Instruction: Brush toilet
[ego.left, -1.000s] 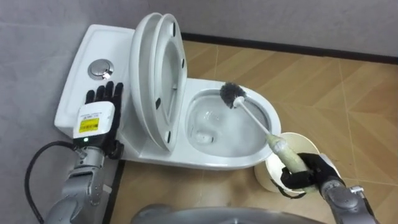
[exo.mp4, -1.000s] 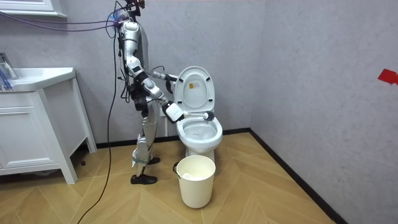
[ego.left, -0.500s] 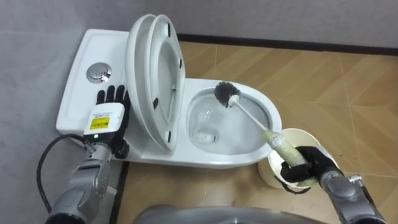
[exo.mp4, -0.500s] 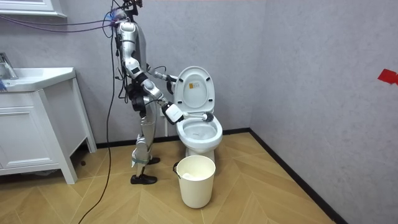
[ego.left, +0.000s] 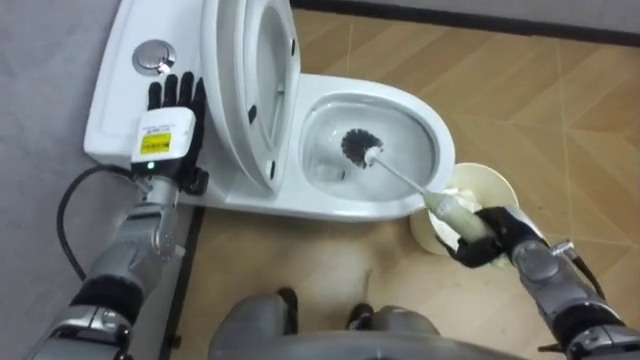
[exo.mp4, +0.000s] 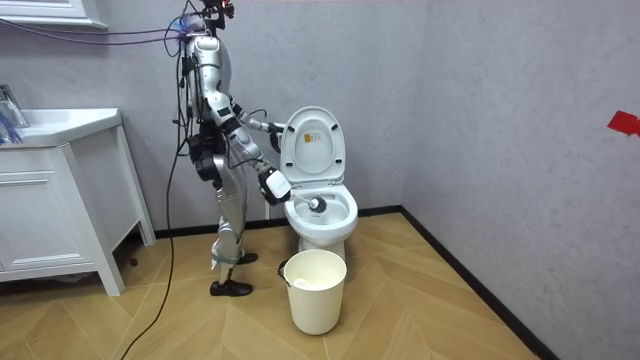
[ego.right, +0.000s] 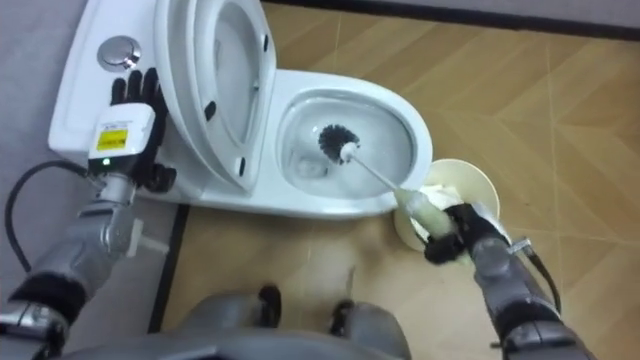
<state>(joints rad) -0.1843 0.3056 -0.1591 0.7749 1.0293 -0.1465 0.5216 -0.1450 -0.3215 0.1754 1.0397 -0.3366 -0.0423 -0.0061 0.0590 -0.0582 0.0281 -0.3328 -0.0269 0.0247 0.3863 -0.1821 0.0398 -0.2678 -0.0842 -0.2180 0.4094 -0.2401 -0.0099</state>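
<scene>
Brush (ego.left: 398, 178) sits at centre frame, its dark bristle head down inside the toilet bowl (ego.left: 437, 140). The handle slants to the lower right, where the right hand (ego.left: 488, 238) is curled tight round the grip, just by a cream bucket (ego.left: 492, 186). At upper left, the left hand (ego.left: 172, 108) lies flat, fingers straight, on the tank (ego.left: 118, 90) beside the raised lid (ego.left: 240, 100).

The room was enclosed by grey textured walls (exo.mp4: 500, 100), with a dark skirting board (ego.left: 500, 22) run along their foot. The floor (exo.mp4: 420, 310) was laid in light herringbone wood. A white cabinet (exo.mp4: 50, 230) with a pale worktop (exo.mp4: 60, 125) was set at the room view's left.
</scene>
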